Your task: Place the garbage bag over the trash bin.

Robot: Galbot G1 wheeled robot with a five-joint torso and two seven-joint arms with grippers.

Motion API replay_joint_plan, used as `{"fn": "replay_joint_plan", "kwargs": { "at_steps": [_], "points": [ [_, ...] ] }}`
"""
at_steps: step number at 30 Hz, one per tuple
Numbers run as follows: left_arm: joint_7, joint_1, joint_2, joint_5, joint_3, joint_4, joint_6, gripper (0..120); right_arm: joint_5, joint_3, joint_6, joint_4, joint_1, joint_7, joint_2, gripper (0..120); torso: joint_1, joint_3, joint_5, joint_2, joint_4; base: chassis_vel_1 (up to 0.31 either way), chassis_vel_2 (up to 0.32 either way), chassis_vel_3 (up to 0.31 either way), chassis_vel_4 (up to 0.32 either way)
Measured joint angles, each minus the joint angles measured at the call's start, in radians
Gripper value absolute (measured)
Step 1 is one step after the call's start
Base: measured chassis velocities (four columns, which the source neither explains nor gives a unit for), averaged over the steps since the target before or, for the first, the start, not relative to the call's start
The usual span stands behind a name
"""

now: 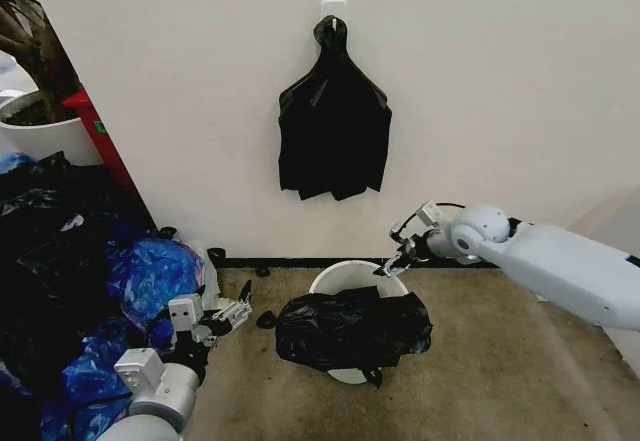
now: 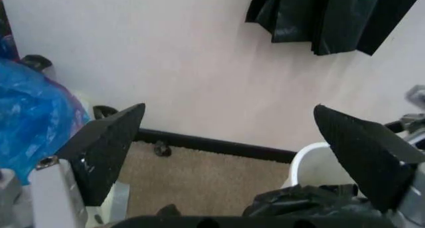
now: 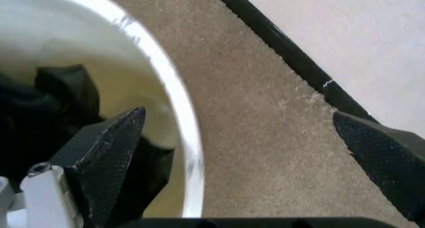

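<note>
The trash bin (image 1: 335,279) is a small white bucket on the carpet by the wall. The garbage bag (image 1: 352,329), black and crinkled, is bunched over the bin's near side and hangs down its front; the far rim is bare. My right gripper (image 1: 396,260) is open at the far right rim. In the right wrist view, the right gripper (image 3: 239,116) has one finger over the inside of the bin (image 3: 174,93), where some bag (image 3: 56,106) lies, and the other over the carpet. My left gripper (image 1: 236,313) is open, low and left of the bin, holding nothing.
A flat black bunch (image 1: 333,126) hangs from a wall hook above the bin. A pile of blue bags (image 1: 150,273) and dark bags fills the left side, with a large white plant pot (image 1: 40,133) behind. A black baseboard (image 3: 285,54) runs along the wall.
</note>
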Motion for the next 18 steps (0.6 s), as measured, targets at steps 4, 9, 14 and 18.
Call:
{"fn": "replay_joint_plan", "kwargs": {
  "at_steps": [4, 9, 14, 18],
  "points": [
    [0.002, -0.007, -0.008, -0.001, 0.001, -0.002, -0.006, 100, -0.001, -0.078, 0.000, -0.058, 0.026, -0.033, 0.049, 100, 0.000, 0.000, 0.0004, 0.000, 0.0000, 0.000, 0.000, 0.000, 0.000],
    [0.005, -0.001, -0.010, -0.004, -0.005, -0.010, -0.021, 100, -0.009, -0.107, 0.001, -0.078, 0.014, -0.041, 0.076, 100, 0.000, 0.000, 0.0002, 0.000, -0.0005, 0.000, 0.000, 0.000, 0.000],
    [0.009, 0.000, -0.020, -0.001, -0.003, -0.018, -0.026, 100, 0.003, -0.103, 0.001, -0.113, -0.001, -0.020, 0.117, 100, 0.000, 0.000, 0.0000, 0.000, -0.0003, 0.000, 0.000, 0.000, 0.000],
    [0.006, 0.001, -0.030, 0.011, 0.008, -0.030, -0.029, 100, -0.006, -0.098, 0.001, -0.151, -0.003, -0.018, 0.151, 92, 0.000, 0.000, 0.0002, 0.000, 0.0000, 0.000, 0.000, 0.000, 0.000]
  ]
}}
